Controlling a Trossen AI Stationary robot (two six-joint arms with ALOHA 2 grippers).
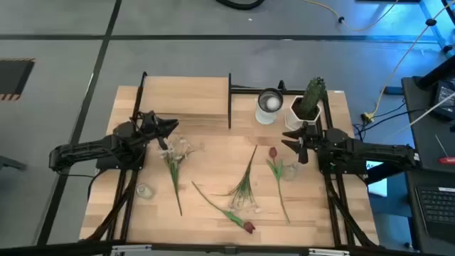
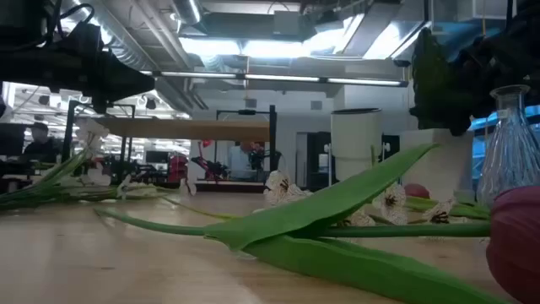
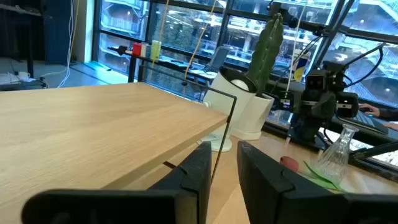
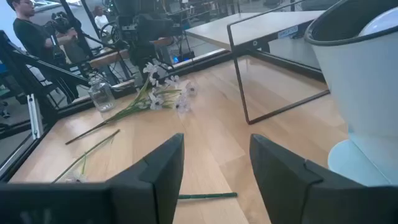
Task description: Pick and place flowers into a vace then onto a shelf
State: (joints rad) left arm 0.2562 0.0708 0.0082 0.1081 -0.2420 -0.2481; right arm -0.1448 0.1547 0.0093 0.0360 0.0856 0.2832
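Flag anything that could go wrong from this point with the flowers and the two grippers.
The left gripper holds the white-blossomed stem only near its bloom, so the long stem may swing or slip out. The open right gripper hovers beside the cactus pot and white cup; reaching for the tulip could bump them.

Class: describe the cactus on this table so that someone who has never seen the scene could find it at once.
Start at the shelf along the table's far edge and move toward the right arm's side. Past a white cup stands the cactus, near the right tool. It is the only upright, thick green plant, potted in white; the flowers lie flat.
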